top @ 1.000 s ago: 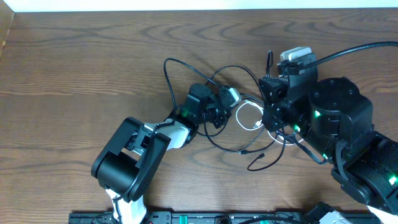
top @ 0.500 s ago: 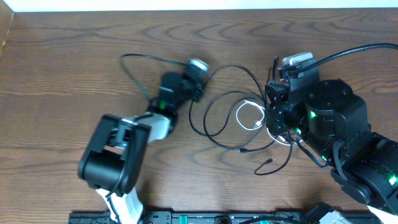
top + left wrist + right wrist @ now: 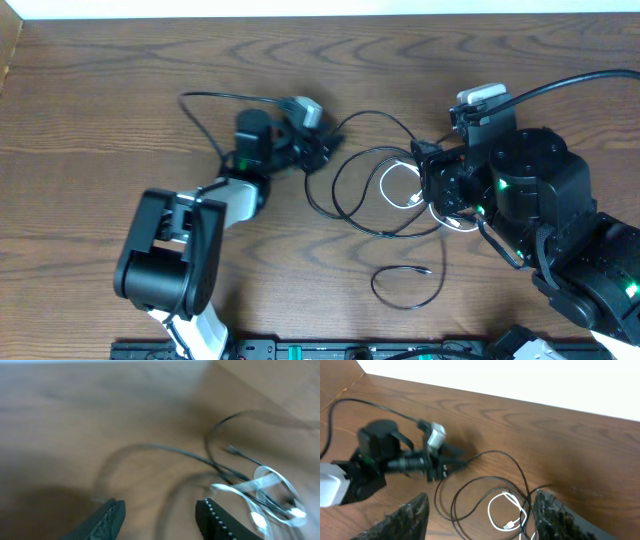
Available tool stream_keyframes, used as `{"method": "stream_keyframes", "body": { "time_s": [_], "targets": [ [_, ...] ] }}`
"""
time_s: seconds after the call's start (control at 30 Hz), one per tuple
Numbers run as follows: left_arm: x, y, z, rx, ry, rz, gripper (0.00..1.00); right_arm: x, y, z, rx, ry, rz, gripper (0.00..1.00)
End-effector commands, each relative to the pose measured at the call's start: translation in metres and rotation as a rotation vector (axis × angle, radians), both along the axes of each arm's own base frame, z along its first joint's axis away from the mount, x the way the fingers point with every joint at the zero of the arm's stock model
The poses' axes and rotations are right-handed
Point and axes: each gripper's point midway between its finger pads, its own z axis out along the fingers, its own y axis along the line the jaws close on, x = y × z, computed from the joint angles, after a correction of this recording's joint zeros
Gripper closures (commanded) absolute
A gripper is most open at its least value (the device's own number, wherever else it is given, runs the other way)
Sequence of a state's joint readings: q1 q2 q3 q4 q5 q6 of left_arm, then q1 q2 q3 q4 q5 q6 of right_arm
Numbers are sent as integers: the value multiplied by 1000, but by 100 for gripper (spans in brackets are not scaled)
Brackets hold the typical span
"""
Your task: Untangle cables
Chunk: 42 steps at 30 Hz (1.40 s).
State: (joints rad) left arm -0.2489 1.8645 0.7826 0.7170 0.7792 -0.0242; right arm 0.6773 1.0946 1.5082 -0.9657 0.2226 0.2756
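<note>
Overhead, two arms reached over one brown wooden table point(image 3: 90, 60). One white cable point(image 3: 398, 186) lay coiled mid-table inside looping black cables point(image 3: 385, 235); at least three black ones showed, though the tangle hid the exact count. The left gripper point(image 3: 160, 507) and the right gripper point(image 3: 480, 510) were both released, grasping nothing. A white wall point(image 3: 530, 375) bordered the table's far edge.

The overhead view looks straight down on the table point(image 3: 100, 100); both wrist views skim it, sharing the cables point(image 3: 383, 185).
</note>
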Motion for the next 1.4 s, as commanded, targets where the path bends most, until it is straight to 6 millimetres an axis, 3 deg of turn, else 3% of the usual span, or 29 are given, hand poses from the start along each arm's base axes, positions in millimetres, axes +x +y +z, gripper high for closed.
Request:
{"method": "stream_keyframes", "body": {
  "time_s": [0.0, 0.2, 0.33, 0.4, 0.47, 0.57, 0.7, 0.97, 1.27, 1.37],
  "targets": [
    [-13, -24, -1, 25, 24, -31, 48, -1, -4, 3, -3, -11, -10, 36],
    [-16, -20, -50, 370, -15, 91, 48, 0, -3, 0, -18, -3, -6, 36],
    [-26, -15, -69, 553, -48, 86, 44, 4, -6, -7, -47, 12, -30, 35],
    [-28, -14, -72, 592, -61, 83, 44, 10, -20, -15, -69, 31, -132, 36],
    [-29, -15, -73, 595, -61, 81, 43, 14, -43, -26, -97, 63, -294, 28],
    [-28, -16, -72, 592, -66, 82, 43, 14, -69, -52, -166, 140, -462, 14],
    [-25, -18, -67, 580, -84, 88, 43, 20, -66, -97, -271, 265, -442, 1],
    [-24, -19, -60, 568, -97, 90, 38, 39, -25, -184, -556, 410, -62, 1],
    [-29, -17, -61, 577, -73, 82, 30, 66, -25, -280, -667, 553, 46, 1],
    [-32, -15, -63, 587, -58, 77, 27, 72, -16, -298, -648, 572, 170, 1]
  ]
}}
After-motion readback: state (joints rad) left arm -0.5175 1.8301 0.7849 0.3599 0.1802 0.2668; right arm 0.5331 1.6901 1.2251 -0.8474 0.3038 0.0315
